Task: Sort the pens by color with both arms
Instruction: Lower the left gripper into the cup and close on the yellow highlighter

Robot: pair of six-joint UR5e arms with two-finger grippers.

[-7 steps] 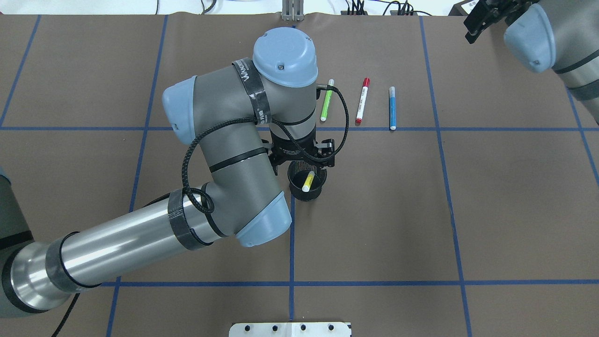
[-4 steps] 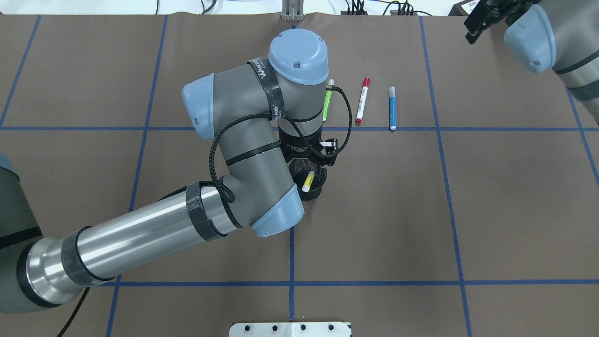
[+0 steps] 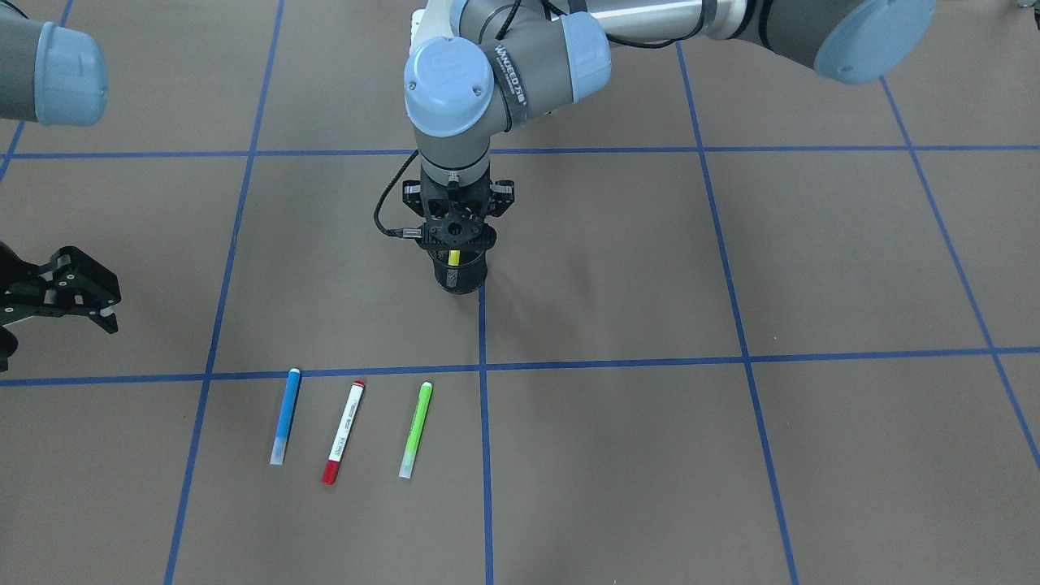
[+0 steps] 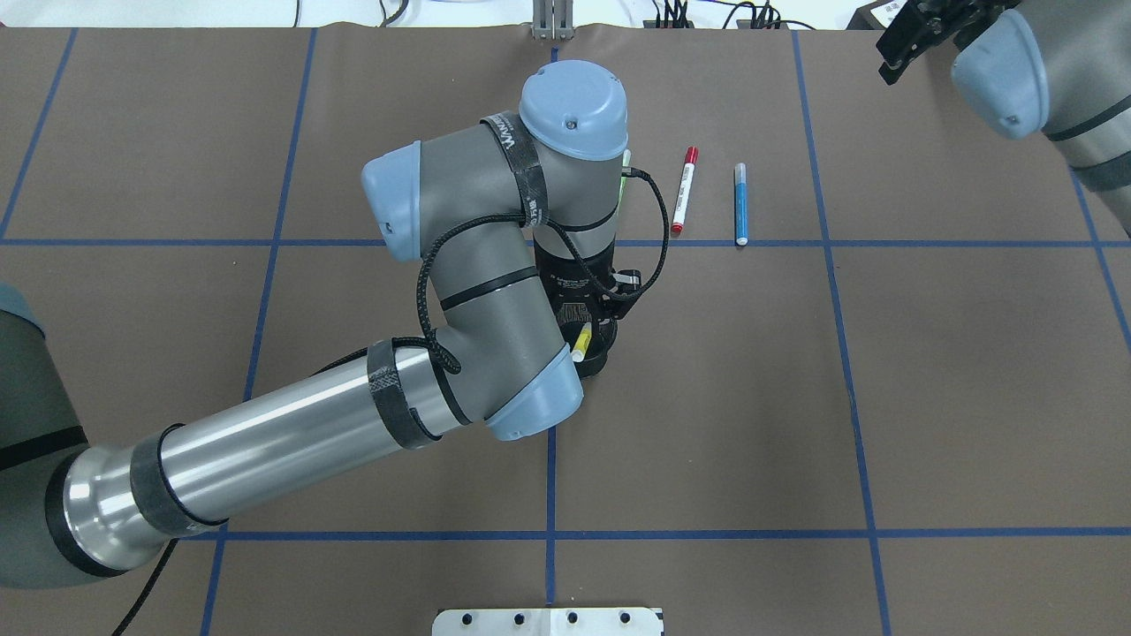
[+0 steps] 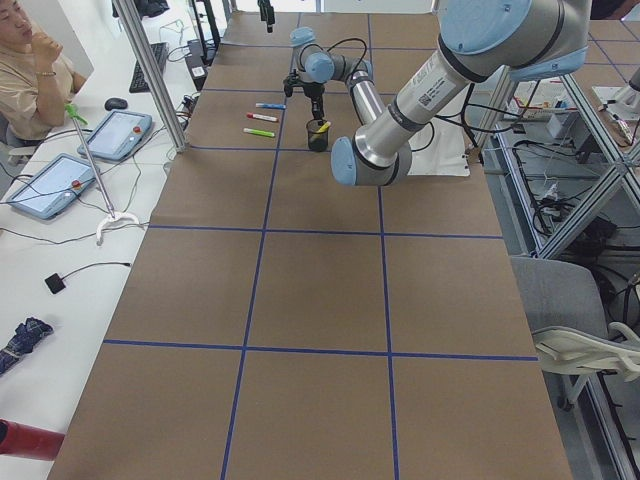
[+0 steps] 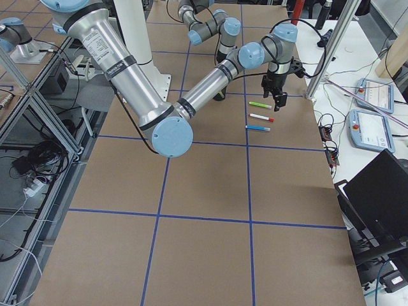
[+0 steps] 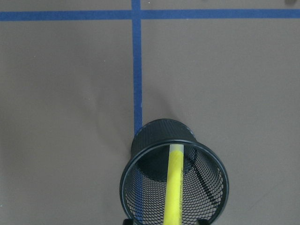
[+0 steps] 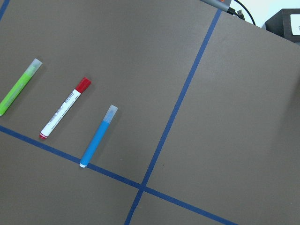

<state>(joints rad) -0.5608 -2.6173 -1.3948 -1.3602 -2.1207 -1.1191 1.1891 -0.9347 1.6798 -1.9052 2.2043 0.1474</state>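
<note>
My left gripper [image 3: 455, 242] hangs open just above the black mesh cup [image 3: 460, 278]. A yellow pen [image 7: 173, 187] leans inside the cup, free of the fingers; it also shows in the overhead view as the yellow pen [image 4: 581, 343]. Past the cup three pens lie side by side on the brown table. They are a green pen [image 3: 416, 429], a white pen with red ends [image 3: 344, 432] and a blue pen [image 3: 284, 414]. In the overhead view my left arm hides most of the green pen [image 4: 626, 160]. My right gripper [image 3: 108, 306] hovers open at the far right corner, holding nothing.
Blue tape lines [image 4: 551, 459] split the table into squares. A white mounting plate [image 4: 548, 621] sits at the near edge. Cables and plugs [image 4: 707, 18] run along the far edge. A person [image 5: 30, 70] sits by tablets beside the table.
My left arm has swung to the right over the cup, so it covers more of the green pen and the cup. The yellow pen stays in the cup. The right arm is still.
</note>
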